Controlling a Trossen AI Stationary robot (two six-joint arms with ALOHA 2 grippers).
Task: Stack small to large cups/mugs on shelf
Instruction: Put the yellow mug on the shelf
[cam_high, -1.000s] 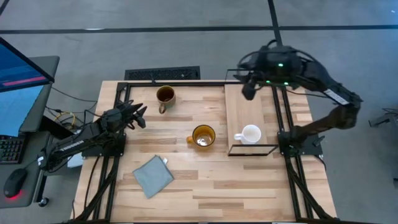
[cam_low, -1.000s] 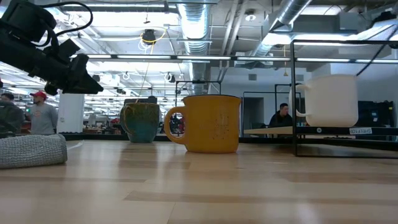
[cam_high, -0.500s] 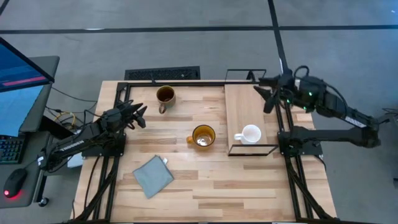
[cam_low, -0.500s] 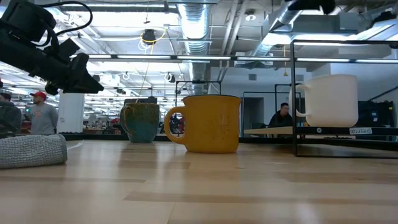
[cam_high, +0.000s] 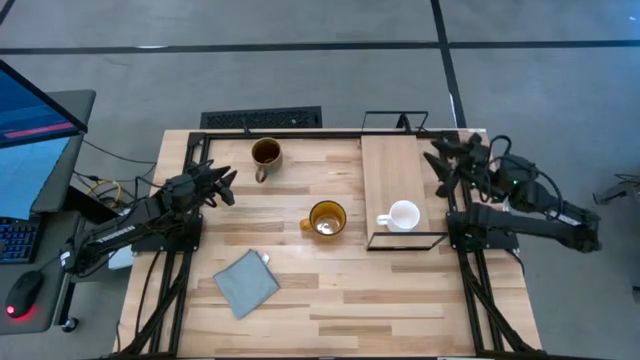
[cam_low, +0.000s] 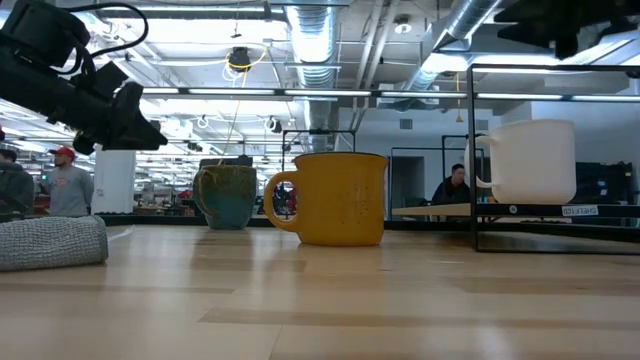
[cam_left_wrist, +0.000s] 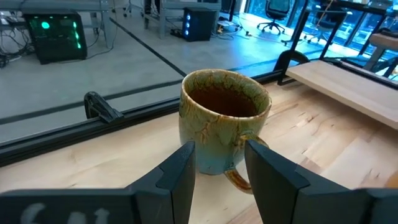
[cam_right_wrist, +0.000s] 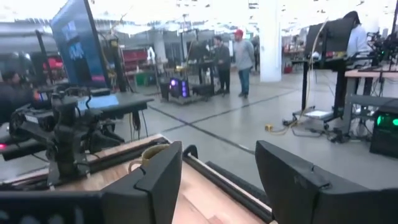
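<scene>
The small white mug stands on the near end of the shelf, its handle toward the table's left; it also shows in the low view. The amber-yellow mug stands on the table left of the shelf. The dark brown-olive mug stands near the far edge. My left gripper is open, a little left of and nearer than that mug, touching nothing. My right gripper is open and empty over the shelf's right edge.
A grey-blue folded cloth lies near the table's front left. The shelf's black wire frame rises around the white mug. The right wrist view looks across at the left arm. People stand in the room beyond the table.
My right gripper has drawn back from above the shelf's far left corner toward the table's right edge and a little nearer, coming down, and stays open. The mugs and my left arm have kept still.
</scene>
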